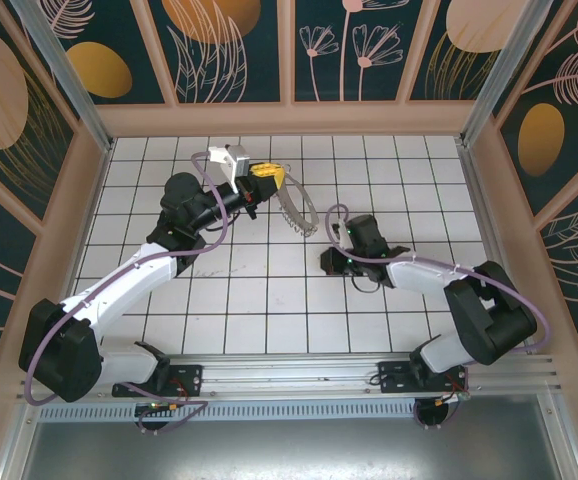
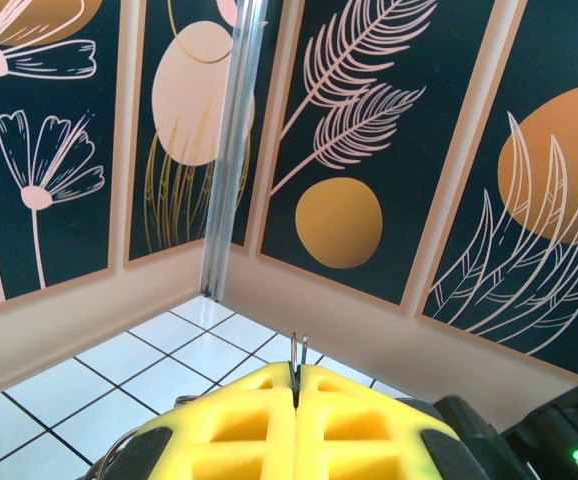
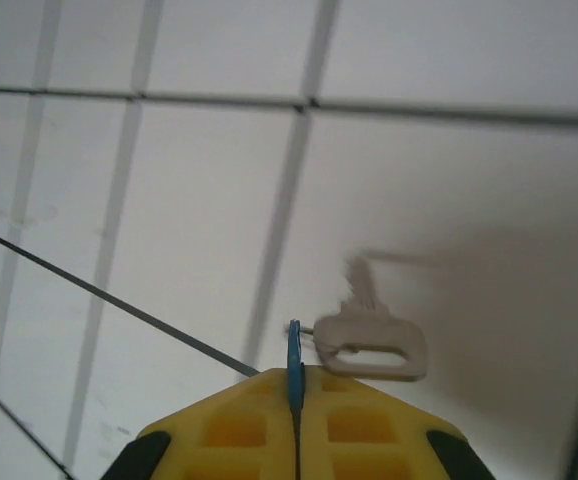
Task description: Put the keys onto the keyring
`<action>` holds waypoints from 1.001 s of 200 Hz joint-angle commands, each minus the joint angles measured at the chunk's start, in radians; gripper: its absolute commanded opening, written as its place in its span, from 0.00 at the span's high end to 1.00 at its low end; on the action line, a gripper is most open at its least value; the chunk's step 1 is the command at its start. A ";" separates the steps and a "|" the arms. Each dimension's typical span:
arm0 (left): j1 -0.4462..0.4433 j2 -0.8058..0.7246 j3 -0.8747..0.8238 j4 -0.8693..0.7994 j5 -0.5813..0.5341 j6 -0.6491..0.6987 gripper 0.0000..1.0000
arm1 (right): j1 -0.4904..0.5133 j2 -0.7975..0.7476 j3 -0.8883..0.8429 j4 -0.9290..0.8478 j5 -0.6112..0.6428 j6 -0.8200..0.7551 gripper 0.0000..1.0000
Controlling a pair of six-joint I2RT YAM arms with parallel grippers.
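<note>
We pinch the keyring (image 1: 294,208) in the left end effector (image 2: 297,375) and the key (image 3: 294,352) in the right end effector (image 3: 295,385); threading is not yet done.

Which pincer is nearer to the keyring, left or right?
Left. The left pincer is shut on the keyring, holding it up; the right pincer is apart from it, off to its right, shut on the blue key.

Right end effector (image 3: 295,378) hides most of the blue key (image 3: 294,350); grey piece (image 3: 374,346) beyond blurred
</note>
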 commanded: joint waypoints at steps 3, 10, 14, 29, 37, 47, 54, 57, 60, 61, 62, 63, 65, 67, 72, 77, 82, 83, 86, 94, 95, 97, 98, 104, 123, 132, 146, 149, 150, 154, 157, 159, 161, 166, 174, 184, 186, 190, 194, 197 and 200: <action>-0.004 -0.005 0.018 0.044 0.000 0.007 1.00 | -0.043 -0.026 -0.077 0.048 0.001 0.031 0.84; -0.004 -0.004 0.019 0.045 0.001 0.006 1.00 | -0.058 -0.047 -0.091 0.045 0.001 0.030 0.83; -0.004 -0.003 0.019 0.045 0.002 0.006 1.00 | -0.068 -0.062 -0.097 0.040 0.000 0.031 0.82; -0.003 -0.003 0.019 0.045 0.001 0.005 1.00 | -0.094 -0.124 -0.112 0.015 -0.001 0.029 0.62; -0.004 -0.004 0.017 0.046 0.001 0.004 1.00 | -0.101 -0.158 -0.111 -0.006 0.009 0.026 0.56; -0.003 -0.004 0.015 0.048 0.001 0.004 1.00 | -0.108 -0.195 -0.105 -0.033 0.021 0.019 0.55; -0.004 -0.005 0.014 0.049 0.000 0.004 1.00 | -0.114 -0.216 -0.102 -0.044 0.027 0.016 0.54; -0.004 -0.005 0.012 0.049 0.000 0.004 1.00 | -0.118 -0.224 -0.099 -0.052 0.031 0.014 0.54; -0.004 -0.004 0.012 0.051 0.000 0.004 1.00 | -0.120 -0.228 -0.096 -0.057 0.034 0.013 0.54; -0.003 -0.004 0.011 0.051 0.000 0.004 1.00 | -0.121 -0.230 -0.095 -0.058 0.035 0.012 0.54; -0.003 -0.004 0.010 0.051 0.000 0.004 1.00 | -0.122 -0.231 -0.093 -0.060 0.035 0.012 0.54; -0.004 -0.004 0.010 0.051 0.000 0.004 1.00 | -0.123 -0.232 -0.092 -0.061 0.036 0.013 0.54; -0.004 -0.004 0.009 0.052 0.000 0.003 1.00 | -0.124 -0.235 -0.090 -0.064 0.037 0.011 0.54; -0.003 -0.004 0.010 0.052 -0.001 0.002 1.00 | -0.125 -0.236 -0.087 -0.066 0.037 0.010 0.54; -0.003 -0.005 0.009 0.052 0.001 0.002 1.00 | -0.125 -0.236 -0.082 -0.071 0.040 0.007 0.54; -0.004 -0.005 0.008 0.052 0.002 0.002 1.00 | -0.126 -0.234 -0.075 -0.076 0.044 0.004 0.55; -0.004 -0.004 0.008 0.051 0.002 0.002 1.00 | -0.126 -0.228 -0.069 -0.079 0.046 0.001 0.55; -0.004 -0.003 0.008 0.051 0.002 0.001 1.00 | -0.126 -0.226 -0.068 -0.080 0.047 0.001 0.55; -0.004 -0.003 0.009 0.051 0.002 0.001 1.00 | -0.126 -0.221 -0.063 -0.081 0.051 0.000 0.55; -0.004 -0.003 0.009 0.049 0.003 0.002 1.00 | -0.127 -0.204 -0.051 -0.086 0.061 -0.005 0.56; -0.004 -0.004 0.009 0.048 0.002 0.003 1.00 | -0.127 -0.201 -0.050 -0.087 0.061 -0.006 0.56; -0.004 -0.003 0.010 0.047 0.002 0.003 1.00 | -0.127 -0.195 -0.046 -0.088 0.063 -0.008 0.57; -0.004 -0.003 0.010 0.047 0.003 0.002 1.00 | -0.127 -0.192 -0.045 -0.088 0.063 -0.009 0.57; -0.004 -0.004 0.011 0.047 0.002 0.003 1.00 | -0.127 -0.175 -0.034 -0.091 0.065 -0.015 0.58; -0.004 -0.006 0.011 0.043 0.003 0.003 1.00 | -0.126 -0.122 -0.006 -0.088 0.058 -0.023 0.61; -0.004 -0.006 0.011 0.042 0.002 0.003 1.00 | -0.127 -0.100 0.002 -0.083 0.049 -0.021 0.62; -0.004 -0.010 0.009 0.043 0.001 0.004 1.00 | -0.125 -0.072 0.012 -0.079 0.035 -0.018 0.63; -0.004 -0.010 0.009 0.043 0.002 0.005 1.00 | -0.125 -0.068 0.013 -0.076 0.032 -0.015 0.63; -0.004 -0.009 0.009 0.043 0.002 0.005 1.00 | -0.125 -0.067 0.013 -0.075 0.032 -0.015 0.63; -0.004 -0.011 0.008 0.043 0.001 0.004 1.00 | -0.124 -0.061 0.013 -0.071 0.029 -0.013 0.63; -0.004 -0.011 0.008 0.043 0.001 0.003 1.00 | -0.123 -0.058 0.013 -0.068 0.026 -0.011 0.63; -0.003 -0.011 0.008 0.043 0.002 0.004 1.00 | -0.122 -0.056 0.012 -0.066 0.024 -0.010 0.63; -0.004 -0.012 0.009 0.043 0.002 0.005 1.00 | -0.121 -0.054 0.011 -0.065 0.022 -0.008 0.63; -0.004 -0.012 0.006 0.043 0.001 0.003 1.00 | -0.120 -0.049 0.010 -0.059 0.018 -0.006 0.63; -0.004 -0.014 0.006 0.044 0.000 0.003 1.00 | -0.116 -0.040 0.008 -0.051 0.011 -0.003 0.64; -0.004 -0.014 0.005 0.044 0.000 0.005 1.00 | -0.111 -0.027 0.008 -0.042 0.006 0.002 0.64; -0.004 -0.015 0.006 0.043 0.000 0.005 1.00 | -0.109 -0.025 0.008 -0.041 0.005 0.003 0.64; -0.004 -0.014 0.005 0.044 0.000 0.006 1.00 | -0.106 -0.018 0.008 -0.039 0.002 0.006 0.64; -0.004 -0.014 0.005 0.045 0.000 0.006 1.00 | -0.103 -0.013 0.009 -0.037 0.001 0.007 0.64; -0.003 -0.014 0.006 0.044 0.000 0.007 1.00 | -0.100 -0.008 0.011 -0.036 0.002 0.009 0.64; -0.004 -0.014 0.005 0.045 -0.001 0.007 1.00 | -0.097 -0.004 0.012 -0.036 0.003 0.009 0.64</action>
